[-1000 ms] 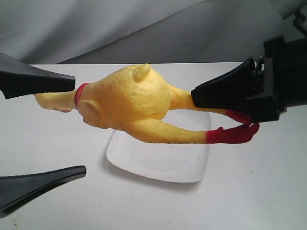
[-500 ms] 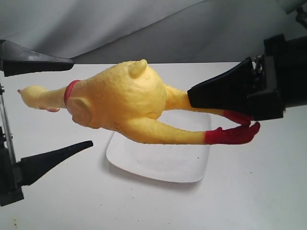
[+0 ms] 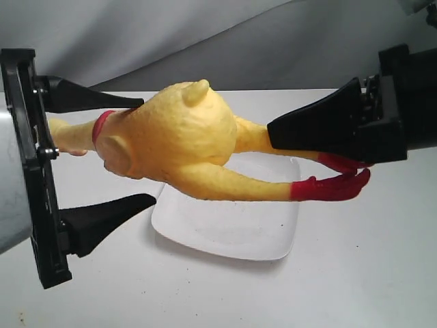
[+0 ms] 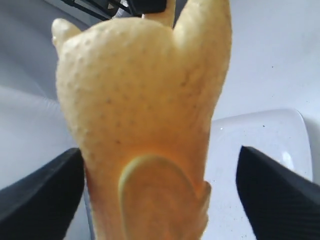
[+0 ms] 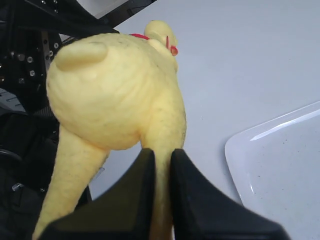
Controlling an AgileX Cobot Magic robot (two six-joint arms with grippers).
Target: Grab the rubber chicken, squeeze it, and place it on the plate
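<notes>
The yellow rubber chicken (image 3: 177,143) hangs level in the air above the white square plate (image 3: 225,236). My right gripper (image 3: 273,133) is shut on one of its thin legs, close to the body; in the right wrist view the gripper (image 5: 162,156) pinches the leg below the plump chicken (image 5: 110,95). The red feet (image 3: 331,186) stick out under that gripper. My left gripper (image 3: 147,152) is open, one finger on each side of the chest by the red collar (image 3: 102,126). In the left wrist view the gripper (image 4: 159,165) straddles the chicken (image 4: 145,125), and one finger stands clearly apart from it.
The white table (image 3: 355,273) runs back to a grey cloth backdrop (image 3: 205,41). The plate (image 4: 265,130) lies right under the chicken, and a corner of the plate (image 5: 280,165) shows beside the right fingers.
My left gripper has moved in from the left, and its open fingers now flank the chicken's chest. The right gripper still holds the leg, and the chicken has hardly shifted.
</notes>
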